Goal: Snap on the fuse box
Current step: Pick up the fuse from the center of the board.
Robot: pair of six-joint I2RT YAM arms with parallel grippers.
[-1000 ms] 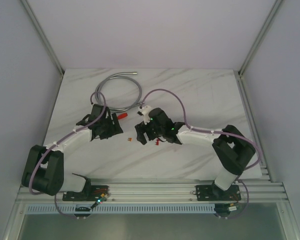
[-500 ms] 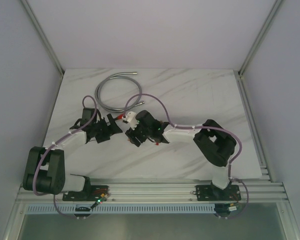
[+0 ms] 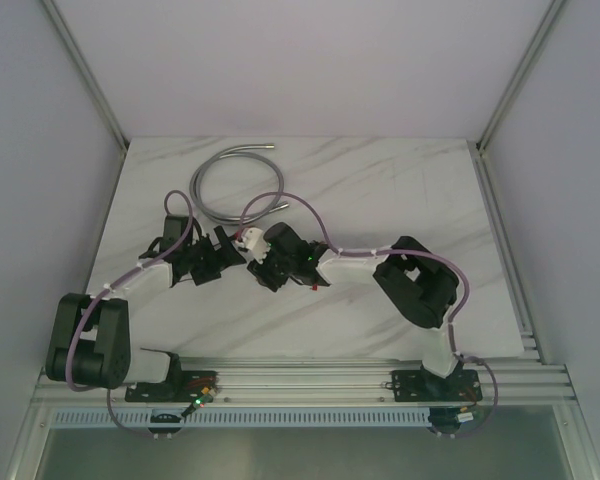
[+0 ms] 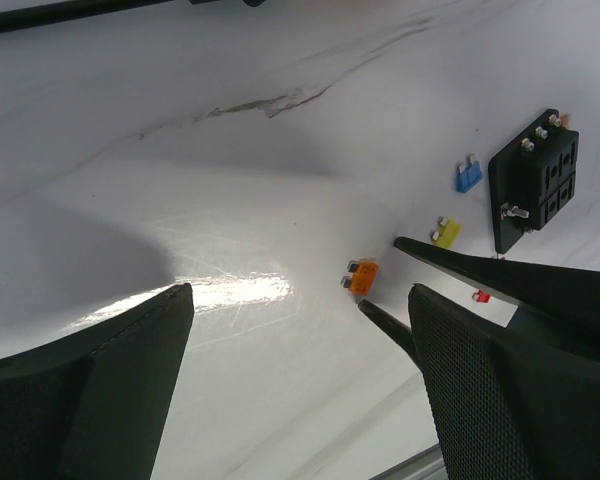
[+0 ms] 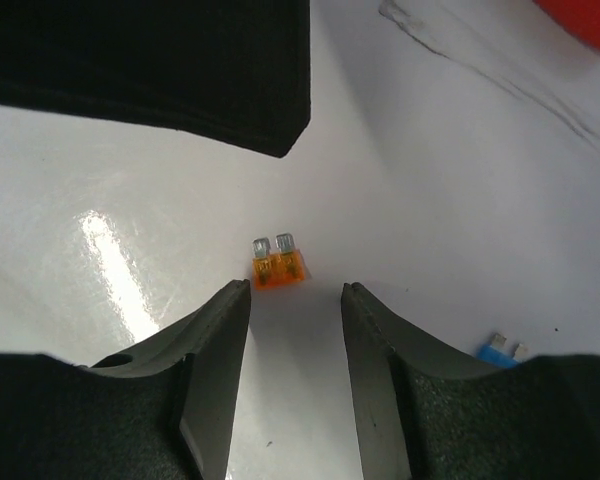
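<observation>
Down near the bottom of the overhead view, the left arm [image 3: 130,282] and the right arm [image 3: 410,288] bend inward over the white marbled surface [image 3: 380,180], and their tools meet near the middle of the frame. The left tool [image 4: 300,300] stands wide apart with nothing between its fingers. The right tool [image 5: 295,300] is also apart, more narrowly, and grips nothing. Just beyond the right tool's tips an orange fuse [image 5: 278,262] lies flat on the surface, roughly in line with the gap and not touched. A blue fuse [image 5: 500,350] lies at the lower right of the right wrist view. In the left wrist view a yellow fuse [image 4: 445,232] and a red fuse [image 4: 482,296] lie right of centre. The fuse box [image 4: 536,180] sits on the surface at the upper right of the left wrist view, apart from both tools, with the blue fuse just left of it. In the overhead view I cannot make it out. Farthest back, in the upper middle of the overhead view, a grey cable [image 3: 193,187] lies in a loop.
</observation>
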